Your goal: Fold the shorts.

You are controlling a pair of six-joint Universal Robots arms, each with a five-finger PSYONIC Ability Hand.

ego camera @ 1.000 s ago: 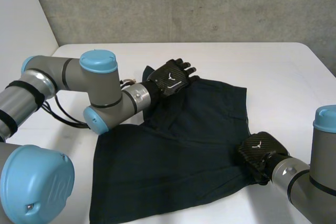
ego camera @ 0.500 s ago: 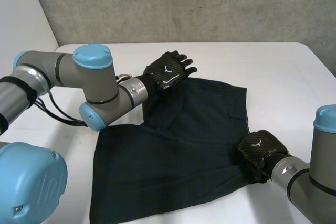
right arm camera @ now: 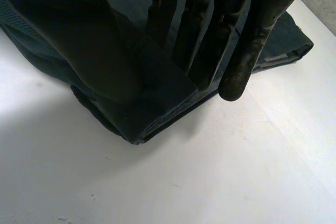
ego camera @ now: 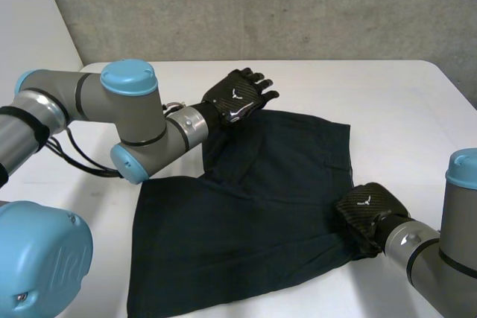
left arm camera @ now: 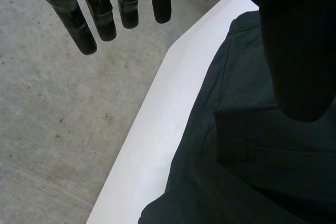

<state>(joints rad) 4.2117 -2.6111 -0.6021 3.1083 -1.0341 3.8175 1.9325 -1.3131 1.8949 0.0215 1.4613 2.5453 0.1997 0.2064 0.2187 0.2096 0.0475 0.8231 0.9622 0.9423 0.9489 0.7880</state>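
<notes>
1. Head view: the dark shorts (ego camera: 253, 214) lie spread flat on the white counter (ego camera: 395, 102). The left arm (ego camera: 127, 106) reaches across to their far corner on the left. The left hand (ego camera: 237, 98) hovers over that corner, back upward, with its fingertips past the cloth's edge. The right hand (ego camera: 364, 214) sits on the edge of the shorts at the robot's right, near the front corner, and the cloth is bunched there. A concrete wall (ego camera: 261, 5) stands behind the counter.

2. Left wrist view: the left hand's fingers (left arm camera: 79, 24) are straight and spread, well apart from the thumb (left arm camera: 294, 51), and hold nothing. The shorts (left arm camera: 247, 171) lie under the thumb, their edge running along the counter (left arm camera: 157, 129).

3. Right wrist view: the right hand (right arm camera: 79, 45) pinches a folded hem corner of the shorts (right arm camera: 152, 111), thumb on one side and fingers (right arm camera: 247, 51) on the other. The pinched corner rests just above the counter (right arm camera: 210, 182).
</notes>
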